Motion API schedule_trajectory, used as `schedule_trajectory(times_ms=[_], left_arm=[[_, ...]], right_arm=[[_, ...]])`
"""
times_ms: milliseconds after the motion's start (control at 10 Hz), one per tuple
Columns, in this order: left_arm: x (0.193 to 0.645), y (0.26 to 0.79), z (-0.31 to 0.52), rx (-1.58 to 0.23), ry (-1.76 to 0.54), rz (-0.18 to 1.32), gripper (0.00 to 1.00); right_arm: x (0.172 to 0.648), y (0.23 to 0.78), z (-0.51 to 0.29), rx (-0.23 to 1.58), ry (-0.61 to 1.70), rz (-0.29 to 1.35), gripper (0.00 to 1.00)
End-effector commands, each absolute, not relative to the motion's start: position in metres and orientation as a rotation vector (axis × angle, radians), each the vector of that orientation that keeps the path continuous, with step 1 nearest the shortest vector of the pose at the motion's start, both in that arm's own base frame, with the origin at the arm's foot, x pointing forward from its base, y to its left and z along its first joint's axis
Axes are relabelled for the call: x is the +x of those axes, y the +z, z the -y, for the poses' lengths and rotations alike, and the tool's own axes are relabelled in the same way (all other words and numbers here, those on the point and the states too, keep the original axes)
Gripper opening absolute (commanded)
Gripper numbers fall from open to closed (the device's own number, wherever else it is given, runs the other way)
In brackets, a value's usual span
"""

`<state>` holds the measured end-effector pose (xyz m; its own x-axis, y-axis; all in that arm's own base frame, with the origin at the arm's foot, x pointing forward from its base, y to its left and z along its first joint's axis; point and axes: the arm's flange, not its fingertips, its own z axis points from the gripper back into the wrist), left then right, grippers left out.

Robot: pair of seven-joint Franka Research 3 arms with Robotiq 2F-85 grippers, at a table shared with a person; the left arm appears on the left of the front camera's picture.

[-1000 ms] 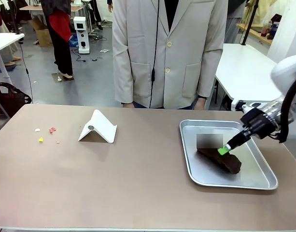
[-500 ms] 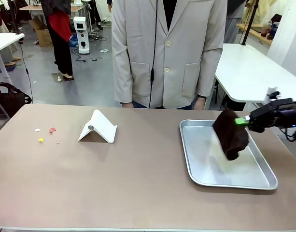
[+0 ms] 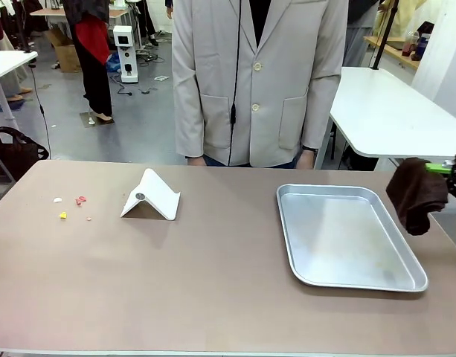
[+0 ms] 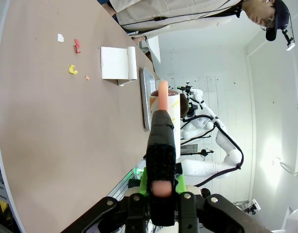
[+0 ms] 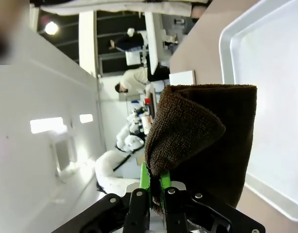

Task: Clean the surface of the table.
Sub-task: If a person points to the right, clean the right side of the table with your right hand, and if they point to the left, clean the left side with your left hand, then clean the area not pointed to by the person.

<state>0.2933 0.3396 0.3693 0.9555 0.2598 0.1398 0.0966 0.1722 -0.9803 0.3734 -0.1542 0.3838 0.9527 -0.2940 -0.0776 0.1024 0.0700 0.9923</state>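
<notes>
Left gripper (image 4: 161, 191): jaws clamped on the black handle of a lint roller. Right gripper (image 5: 155, 187): jaws clamped on a brown cloth (image 3: 417, 195), which hangs beside the right rim of the tray (image 3: 359, 285); the frame edge cuts off the arm. The table (image 3: 213, 282) spans the foreground. Small scraps (image 3: 80, 200) lie at its far left, near a white folded stand (image 3: 152, 197).

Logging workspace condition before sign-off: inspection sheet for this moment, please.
Surface: matte brownish-taupe table, small white, red and yellow scraps near its left end.
Job's things: dark brown cloth, in the air at the table's right end.
Clutter: shiny silver metal tray, empty; white folded stand.
Grippers: right gripper shut on the cloth; left gripper shut on the black handle of a lint roller.
Cables: thin black cord down the person's jacket.
Surroundings: person in a pale grey jacket opposite; white-topped table.
</notes>
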Motion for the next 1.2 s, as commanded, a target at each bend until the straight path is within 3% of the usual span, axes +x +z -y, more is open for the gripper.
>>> schedule_trajectory(times_ms=[0,1100], left_arm=[[0.2920,0.3732,-0.3369,-1.398,0.125,0.293,0.00],[0.2920,0.3732,-0.3369,-1.398,0.125,0.293,0.00]], right_arm=[[0.3806,0.3818,0.1408,1.456,-0.248,0.161,0.09],[0.3806,0.3818,0.1408,1.456,-0.248,0.161,0.09]])
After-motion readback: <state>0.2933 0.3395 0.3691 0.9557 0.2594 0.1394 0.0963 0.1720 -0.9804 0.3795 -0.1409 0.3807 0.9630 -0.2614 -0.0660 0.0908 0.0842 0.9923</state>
